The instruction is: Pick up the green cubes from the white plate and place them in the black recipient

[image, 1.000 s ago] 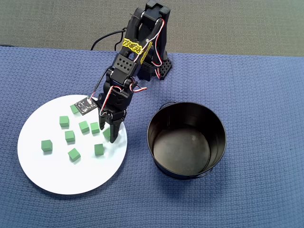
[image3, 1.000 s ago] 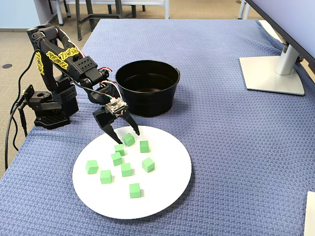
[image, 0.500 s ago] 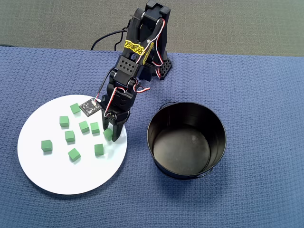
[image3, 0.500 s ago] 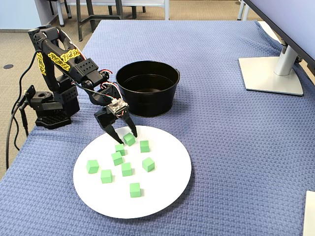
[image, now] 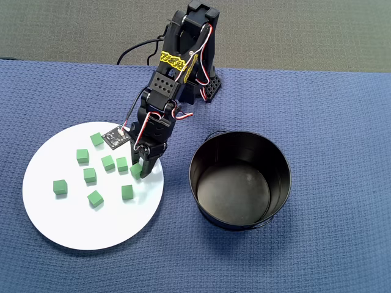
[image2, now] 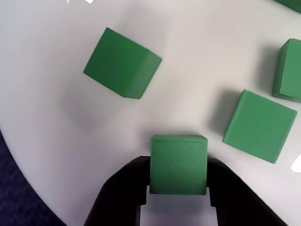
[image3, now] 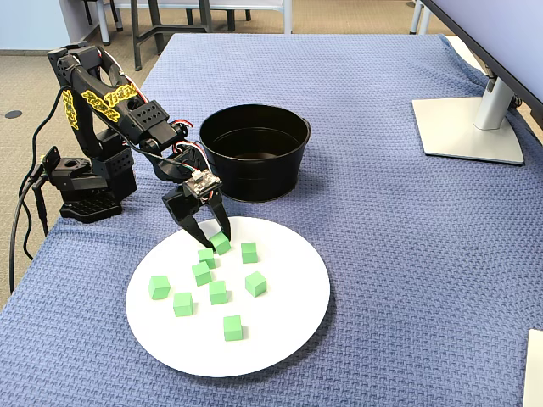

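Green cube [image2: 178,165] sits squarely between the two black fingers [image2: 120,193] of the gripper [image2: 178,200] in the wrist view, each finger pressed flat against one of its sides, so the jaws are closed down to the cube's width and have hold of it. It rests on the white plate [image2: 56,127], or just above it; which of the two cannot be told. In the overhead view the gripper [image: 142,171] is near the plate's right-hand edge, the side nearest the black tin.

Around the held cube the wrist view shows four others lying apart from it: one tilted cube [image2: 122,62] further up, one [image2: 260,125] to the right, one [image2: 287,70] cut by the frame's right edge, and a sliver of one in the top right corner. The overhead view shows eight loose green cubes [image: 90,175] spread over the plate [image: 73,226], all left of the gripper and none touching the fingers. The fixed view shows the same cluster [image3: 218,292] in front of the gripper [image3: 215,239], on the plate [image3: 280,331].

The black tin [image: 239,180] stands upright on the blue woven cloth [image: 336,152], just right of the plate in the overhead view, with nothing seen inside it. The arm [image3: 119,106], black with yellow markings, reaches down from its base [image3: 83,182] at the cloth's edge. A monitor stand [image3: 471,127] rests on the cloth well away.
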Controlling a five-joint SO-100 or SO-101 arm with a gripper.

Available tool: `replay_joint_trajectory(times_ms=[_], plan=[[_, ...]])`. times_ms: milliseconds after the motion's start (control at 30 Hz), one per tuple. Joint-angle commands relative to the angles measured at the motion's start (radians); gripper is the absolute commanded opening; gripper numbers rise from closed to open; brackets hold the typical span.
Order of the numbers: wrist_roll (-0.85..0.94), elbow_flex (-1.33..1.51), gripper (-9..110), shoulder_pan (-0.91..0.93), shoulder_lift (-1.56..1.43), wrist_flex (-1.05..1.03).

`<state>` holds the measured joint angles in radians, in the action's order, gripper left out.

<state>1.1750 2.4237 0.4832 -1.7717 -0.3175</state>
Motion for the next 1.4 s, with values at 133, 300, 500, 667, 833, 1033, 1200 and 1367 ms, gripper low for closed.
replay_joint_trajectory(times_ms=[133, 300, 500, 667, 833, 1033, 1200, 1367], plan=[[-0.199, -0.272, 0, 0.08, -0.279, -0.448], [-0.382, -0.367, 0, 0.087, -0.468, -0.69], [-0.77, -0.411, 0, -0.066, -0.695, -0.884], [-1.048, -0.538, 0, -0.268, -0.707, -0.956], [-1.216, -0.676, 0, -0.526, -0.503, -0.951], [-1.313, -0.778, 0, -0.69, -0.204, -0.896], [-1.307, -0.821, 0, -0.747, -0.052, -0.834], [-1.252, -0.873, 10, -0.828, 0.015, -0.839]])
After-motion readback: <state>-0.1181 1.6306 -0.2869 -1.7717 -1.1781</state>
